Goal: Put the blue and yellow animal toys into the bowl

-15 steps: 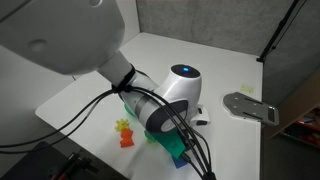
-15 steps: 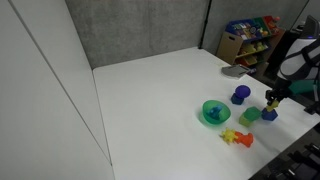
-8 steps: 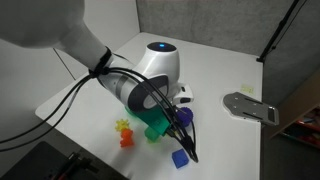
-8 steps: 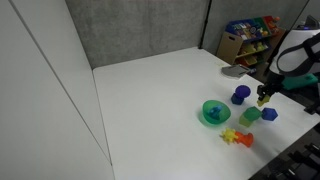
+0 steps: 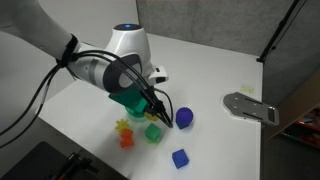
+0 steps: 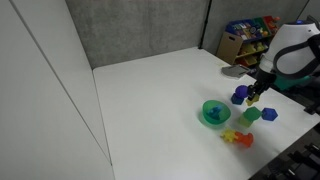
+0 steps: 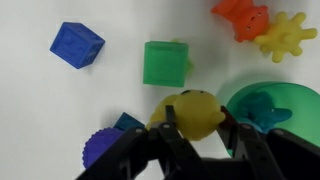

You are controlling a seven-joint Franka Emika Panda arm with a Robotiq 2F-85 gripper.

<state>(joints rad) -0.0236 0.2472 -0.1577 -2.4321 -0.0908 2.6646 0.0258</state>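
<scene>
Tool (image 7: 198, 126) clenched on yellow toy (image 7: 192, 106), just beside bowl (image 7: 296, 96) rim, not over it. Blue toy (image 7: 262, 108) sits inside. Release here risks toy hitting rim and landing on counter (image 7: 40, 110).

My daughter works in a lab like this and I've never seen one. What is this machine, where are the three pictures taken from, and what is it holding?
It is a single robot arm ending in a two-fingered gripper. Two pictures come from cameras standing around the white table. The third looks down from the arm's wrist. In that view the gripper is shut on a yellow toy, beside a green bowl that already holds a sky-blue toy. Around them lie a green cube, a blue cube, a dark blue ball and a red toy touching a yellow one.
</scene>
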